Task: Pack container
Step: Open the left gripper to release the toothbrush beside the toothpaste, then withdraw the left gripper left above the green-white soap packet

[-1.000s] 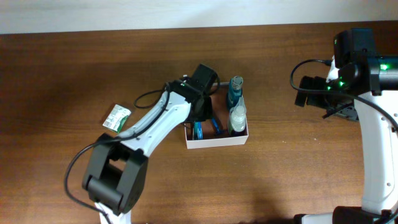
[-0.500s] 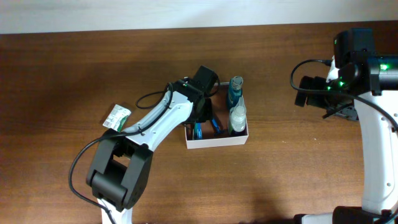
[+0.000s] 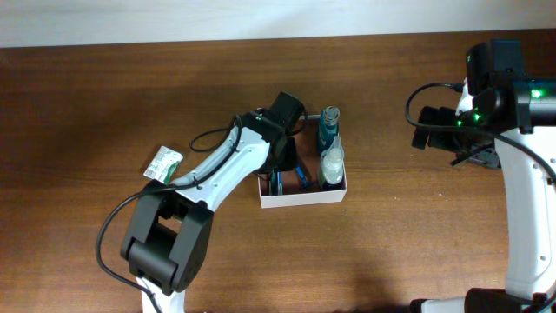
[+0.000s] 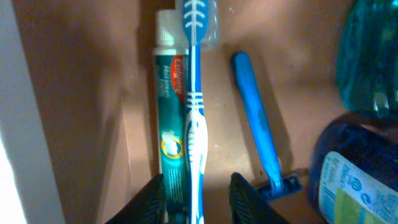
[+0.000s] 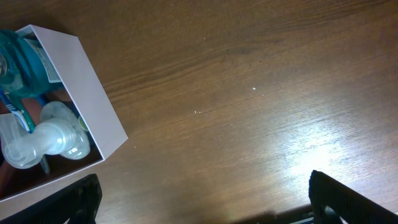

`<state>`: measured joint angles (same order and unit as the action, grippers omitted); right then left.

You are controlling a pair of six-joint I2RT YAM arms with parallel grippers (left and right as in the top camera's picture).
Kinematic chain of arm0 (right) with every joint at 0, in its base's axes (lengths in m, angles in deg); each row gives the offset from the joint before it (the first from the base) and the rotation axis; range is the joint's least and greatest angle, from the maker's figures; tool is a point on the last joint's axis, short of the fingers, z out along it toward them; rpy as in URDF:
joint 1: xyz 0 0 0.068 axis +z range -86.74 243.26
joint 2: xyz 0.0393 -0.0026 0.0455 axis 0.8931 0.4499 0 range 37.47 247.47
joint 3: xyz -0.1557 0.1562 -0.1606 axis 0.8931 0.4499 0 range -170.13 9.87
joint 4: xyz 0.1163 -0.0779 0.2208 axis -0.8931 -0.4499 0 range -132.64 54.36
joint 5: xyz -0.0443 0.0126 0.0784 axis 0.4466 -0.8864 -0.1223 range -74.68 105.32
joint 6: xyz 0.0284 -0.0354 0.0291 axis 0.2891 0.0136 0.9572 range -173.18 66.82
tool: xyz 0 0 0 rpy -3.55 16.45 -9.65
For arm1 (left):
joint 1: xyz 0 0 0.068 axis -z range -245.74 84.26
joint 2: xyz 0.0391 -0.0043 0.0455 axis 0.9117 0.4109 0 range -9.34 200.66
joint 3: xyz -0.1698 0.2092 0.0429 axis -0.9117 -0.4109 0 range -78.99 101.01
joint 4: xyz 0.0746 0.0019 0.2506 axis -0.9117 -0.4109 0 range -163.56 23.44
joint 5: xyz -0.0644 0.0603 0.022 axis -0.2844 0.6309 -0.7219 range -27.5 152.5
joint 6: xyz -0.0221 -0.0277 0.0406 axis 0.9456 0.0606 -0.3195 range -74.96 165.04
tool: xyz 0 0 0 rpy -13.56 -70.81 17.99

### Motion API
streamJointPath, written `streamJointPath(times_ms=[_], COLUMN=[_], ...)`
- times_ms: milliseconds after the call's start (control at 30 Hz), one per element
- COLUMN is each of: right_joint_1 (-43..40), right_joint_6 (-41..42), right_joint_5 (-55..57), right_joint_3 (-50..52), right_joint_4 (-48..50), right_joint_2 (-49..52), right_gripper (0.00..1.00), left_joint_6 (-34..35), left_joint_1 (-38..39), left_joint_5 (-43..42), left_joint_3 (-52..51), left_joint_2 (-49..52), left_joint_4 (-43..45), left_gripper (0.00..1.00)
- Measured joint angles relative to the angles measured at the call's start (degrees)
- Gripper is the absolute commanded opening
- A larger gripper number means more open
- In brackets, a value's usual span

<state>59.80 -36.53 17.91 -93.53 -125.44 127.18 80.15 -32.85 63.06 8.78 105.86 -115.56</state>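
Left claw [image 4: 198, 190] low inside container [image 4: 12, 137], slightly parted, straddling toothbrush [image 4: 194, 118], gripping nothing

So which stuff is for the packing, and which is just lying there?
For the packing:
- shallow white box with a reddish-brown inside
- inside it: blue-and-white toothbrush, green toothpaste tube, blue razor, teal bottle, clear bottle
- left end effector, open over the toothbrush

Just lying about:
- small green-and-white packet on the brown wooden table, apart from the box; it might be packed later
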Motion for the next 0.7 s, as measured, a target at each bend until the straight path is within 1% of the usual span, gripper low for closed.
streamJointPath(times_ms=[133, 233, 367, 533, 633, 700], right_joint_1=[0.0, 0.0, 0.0, 0.0, 0.0, 0.0], right_joint_6=[0.0, 0.0, 0.0, 0.0, 0.0, 0.0], right_joint_5=[0.0, 0.0, 0.0, 0.0, 0.0, 0.0], right_joint_3=[0.0, 0.0, 0.0, 0.0, 0.0, 0.0], right_joint_4=[0.0, 0.0, 0.0, 0.0, 0.0, 0.0], right_joint_2=[0.0, 0.0, 0.0, 0.0, 0.0, 0.0], right_gripper=[0.98, 0.98, 0.98, 0.98, 0.98, 0.98], left_joint_6=[-1.2, -3.8, -9.0, -17.7, -21.0, -22.6], left_joint_1=[0.0, -0.1, -1.3, -5.5, -8.7, -11.1], left_joint_5=[-1.7, -2.4, -1.6, 2.0, 4.1, 4.7], left_joint_3=[3.6, 7.8, 12.6, 14.4, 14.6, 14.3], left_joint_2=[0.0, -1.2, -7.0, -15.5, -16.5, -16.2], left_joint_4=[-1.8, -4.5, -9.7, -15.3, -18.1, -18.8], left_gripper=[0.33, 0.33, 0.34, 0.38, 0.42, 0.42])
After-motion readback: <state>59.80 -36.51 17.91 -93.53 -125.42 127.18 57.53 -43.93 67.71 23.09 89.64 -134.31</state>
